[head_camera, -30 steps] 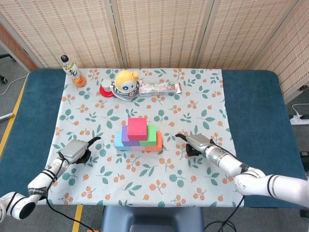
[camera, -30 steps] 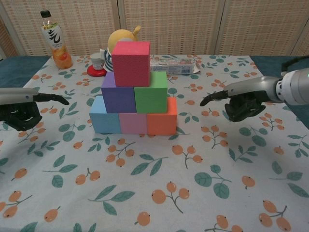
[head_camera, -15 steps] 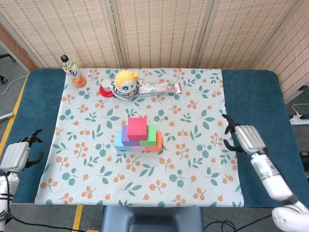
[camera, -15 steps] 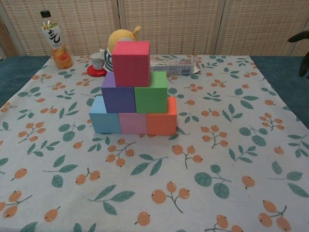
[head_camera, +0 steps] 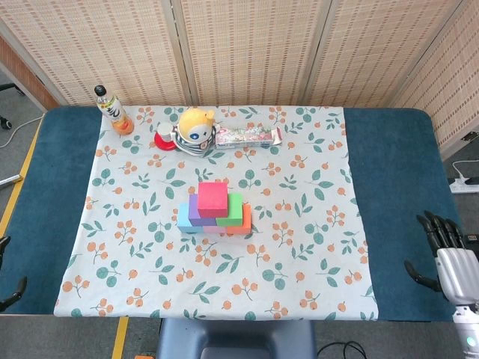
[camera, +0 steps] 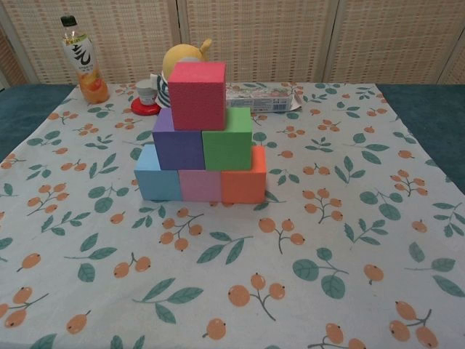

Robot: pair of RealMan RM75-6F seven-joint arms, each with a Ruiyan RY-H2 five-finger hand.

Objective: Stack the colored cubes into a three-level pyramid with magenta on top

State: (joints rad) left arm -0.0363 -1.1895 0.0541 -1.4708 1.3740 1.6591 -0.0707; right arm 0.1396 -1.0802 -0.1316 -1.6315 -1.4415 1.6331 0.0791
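Both hands withdrawn; six cubes (camera: 197, 142) stacked

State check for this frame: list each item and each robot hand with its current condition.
magenta cube: on top, resting on purple and green
purple cube: middle level
green cube: middle level
bottle: upright, capped
right robot hand: fingers spread, holding nothing
left robot hand: mostly out of frame

The right hand (head_camera: 451, 254) sits at the head view's lower right edge, back upward, fingers (head_camera: 438, 228) spread apart and holding nothing. Of the left hand (head_camera: 6, 280) only dark fingertips show at the lower left edge.
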